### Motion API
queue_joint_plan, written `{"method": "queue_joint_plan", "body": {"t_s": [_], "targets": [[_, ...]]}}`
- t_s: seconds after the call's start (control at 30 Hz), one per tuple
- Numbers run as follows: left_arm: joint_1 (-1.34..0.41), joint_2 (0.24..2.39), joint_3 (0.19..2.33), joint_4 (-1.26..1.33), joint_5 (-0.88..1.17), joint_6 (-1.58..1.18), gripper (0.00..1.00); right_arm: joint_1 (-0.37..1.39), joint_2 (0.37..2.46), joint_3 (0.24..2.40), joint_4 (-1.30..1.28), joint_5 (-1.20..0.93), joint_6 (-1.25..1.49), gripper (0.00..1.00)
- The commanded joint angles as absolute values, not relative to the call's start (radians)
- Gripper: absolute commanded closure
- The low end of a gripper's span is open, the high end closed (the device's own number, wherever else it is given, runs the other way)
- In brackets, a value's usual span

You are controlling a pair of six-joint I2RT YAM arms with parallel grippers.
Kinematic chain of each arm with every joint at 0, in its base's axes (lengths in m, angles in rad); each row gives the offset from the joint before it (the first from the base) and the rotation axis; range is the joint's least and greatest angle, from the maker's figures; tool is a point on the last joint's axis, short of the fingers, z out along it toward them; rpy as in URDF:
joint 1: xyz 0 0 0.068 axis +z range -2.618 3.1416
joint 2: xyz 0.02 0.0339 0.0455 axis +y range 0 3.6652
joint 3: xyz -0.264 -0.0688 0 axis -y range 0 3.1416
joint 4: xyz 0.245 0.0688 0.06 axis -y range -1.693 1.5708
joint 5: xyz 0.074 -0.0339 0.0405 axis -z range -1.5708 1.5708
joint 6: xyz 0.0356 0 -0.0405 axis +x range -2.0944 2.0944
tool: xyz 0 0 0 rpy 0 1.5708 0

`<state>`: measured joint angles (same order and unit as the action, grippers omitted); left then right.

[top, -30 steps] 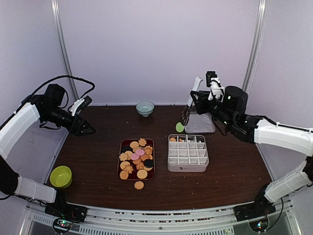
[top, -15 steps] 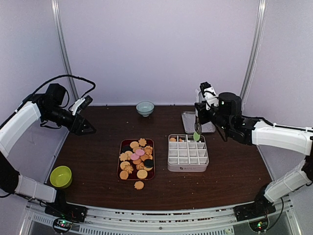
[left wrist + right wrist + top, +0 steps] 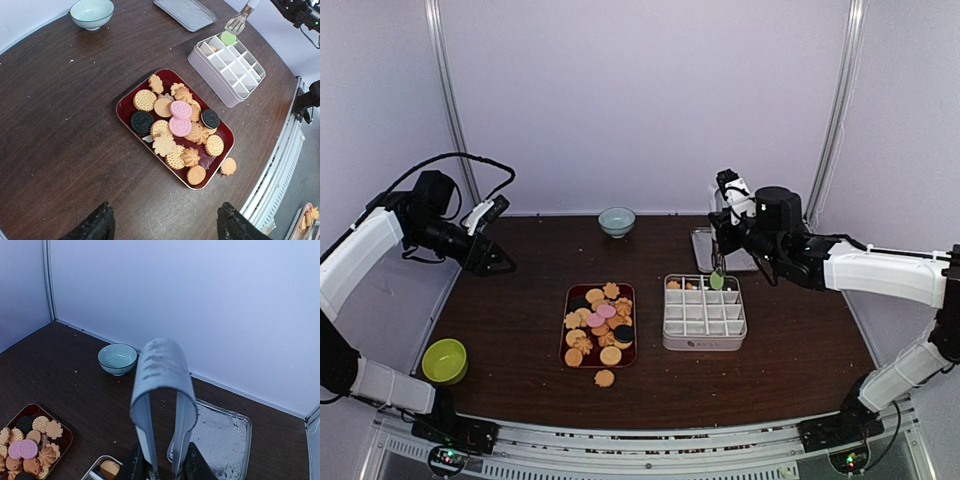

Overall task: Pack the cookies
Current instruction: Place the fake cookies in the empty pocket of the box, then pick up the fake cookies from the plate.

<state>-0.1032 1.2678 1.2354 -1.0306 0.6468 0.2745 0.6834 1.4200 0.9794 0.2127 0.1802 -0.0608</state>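
Right now my right tool (image 3: 165, 467) is clamped on a pair of tongs (image 3: 162, 385), its fingers pressing the two arms from either side. The tongs' tips pinch a green cookie (image 3: 228, 38) over the back row of the divided box (image 3: 705, 322), right of its middle. Whether it touches the dividers I cannot tell. An orange biscuit (image 3: 214, 48) sits in a back-row cell nearby. The other cookies (image 3: 175, 125) lie heaped on the red tray (image 3: 570, 330), left of the box. A stray cookie (image 3: 605, 378) lies on the counter (image 3: 520, 310) just off the tray's near edge. My left tool (image 3: 503, 266) hangs high over the counter's left side, fingers apart, holding nothing.
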Motion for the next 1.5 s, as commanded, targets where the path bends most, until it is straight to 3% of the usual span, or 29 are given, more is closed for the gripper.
{"method": "queue_joint_plan", "body": {"t_s": [0.0, 0.13, 0.17, 0.27, 0.47, 0.73, 0.93, 1.47], "targets": [[-0.096, 1.247, 1.261, -1.032, 0.656, 0.268, 0.27, 0.686, 1.439, 1.025, 0.227, 0.158, -0.082, 1.00], [-0.095, 1.246, 1.264, -1.032, 0.655, 0.267, 0.27, 0.698, 1.457, 1.041, 0.212, 0.165, -0.109, 1.00], [-0.096, 1.245, 1.265, -1.032, 0.655, 0.267, 0.27, 0.701, 1.459, 1.046, 0.207, 0.168, -0.115, 0.97], [-0.095, 1.243, 1.269, -1.032, 0.652, 0.267, 0.26, 0.709, 1.458, 1.056, 0.201, 0.165, -0.119, 0.78], [-0.096, 1.243, 1.269, -1.032, 0.657, 0.265, 0.27, 0.721, 1.434, 1.067, 0.211, 0.151, -0.102, 0.64], [-0.096, 1.244, 1.263, -1.032, 0.660, 0.265, 0.27, 0.753, 1.390, 1.083, 0.218, 0.119, -0.074, 0.64], [-0.097, 1.245, 1.253, -1.032, 0.652, 0.268, 0.27, 0.894, 1.428, 1.142, 0.238, 0.137, -0.073, 0.64], [-0.096, 1.217, 1.215, -1.032, 0.632, 0.282, 0.27, 1.066, 1.850, 1.471, 0.286, 0.099, 0.022, 0.61]]}}
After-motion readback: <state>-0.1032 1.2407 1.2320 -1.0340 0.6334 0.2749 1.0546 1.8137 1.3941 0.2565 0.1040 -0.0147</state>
